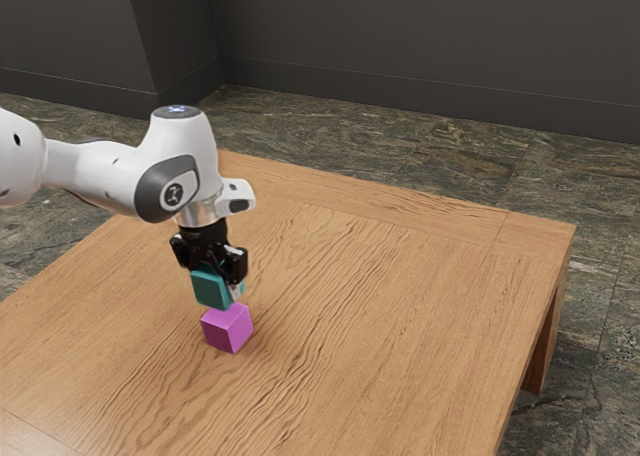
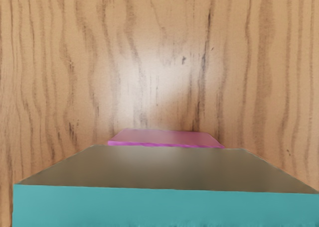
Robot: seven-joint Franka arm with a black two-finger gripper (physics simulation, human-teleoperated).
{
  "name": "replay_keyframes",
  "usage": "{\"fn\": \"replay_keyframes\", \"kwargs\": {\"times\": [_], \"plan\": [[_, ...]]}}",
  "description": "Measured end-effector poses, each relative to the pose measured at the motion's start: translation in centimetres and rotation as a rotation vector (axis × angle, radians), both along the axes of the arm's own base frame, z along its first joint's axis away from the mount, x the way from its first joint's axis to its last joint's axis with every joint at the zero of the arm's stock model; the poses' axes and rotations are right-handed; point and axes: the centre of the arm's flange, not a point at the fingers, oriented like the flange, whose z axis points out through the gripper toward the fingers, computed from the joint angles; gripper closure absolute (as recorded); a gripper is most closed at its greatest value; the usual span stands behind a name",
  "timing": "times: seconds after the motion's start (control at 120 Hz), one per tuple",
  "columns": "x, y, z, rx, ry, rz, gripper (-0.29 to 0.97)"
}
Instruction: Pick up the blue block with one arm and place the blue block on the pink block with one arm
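From the side I see my gripper (image 1: 213, 273) clamped on the blue block (image 1: 211, 289), holding it right over the pink block (image 1: 227, 329) on the wooden table (image 1: 400, 306). Whether the two touch, I cannot tell. The wrist view puts the blue block (image 2: 164, 187) close under my hand, with a strip of the pink block (image 2: 167, 138) showing past it.

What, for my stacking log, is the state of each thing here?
Tool: shut on the blue block.
Blue block: held, directly over the pink block; contact unclear.
Pink block: resting on the table, beneath the blue block.
Table: bears the pink block.
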Motion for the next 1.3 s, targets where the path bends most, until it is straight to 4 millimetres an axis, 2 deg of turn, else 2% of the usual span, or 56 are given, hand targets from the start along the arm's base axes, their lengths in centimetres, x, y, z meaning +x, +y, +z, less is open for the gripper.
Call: {"fn": "replay_keyframes", "kwargs": {"times": [0.067,0.092,0.275,0.342,0.408,0.517,0.558,0.583,0.608,0.7,0.742,0.817,0.95,1.133,1.3], "plan": [[0.0,0.3,0.0,0.000,0.000,0.009,0.30],[0.0,0.4,0.0,0.000,-0.001,0.011,0.25],[0.0,0.2,0.2,-0.008,-0.004,0.016,0.14],[0.0,0.1,1.5,-0.008,-0.026,0.015,0.10],[-0.5,-0.1,6.6,-0.005,-0.119,0.003,0.08],[0.8,-0.7,19.0,0.005,-0.323,-0.002,0.04],[1.0,-1.0,22.9,0.004,-0.368,0.007,0.04],[0.9,-1.1,24.5,0.002,-0.379,0.020,0.03],[0.6,-1.1,25.8,-0.002,-0.384,0.044,0.03],[-1.5,-0.5,34.6,-0.036,-0.401,0.247,0.02],[-2.8,1.0,36.6,-0.034,-0.371,0.360,0.02],[-4.0,3.3,36.4,0.001,-0.277,0.541,0.01],[-5.7,4.8,34.4,0.066,-0.144,0.779,0.01],[-6.8,4.6,33.5,0.110,-0.070,1.003,0.00],[-7.3,4.7,33.4,0.122,-0.061,1.156,0.00]]}}
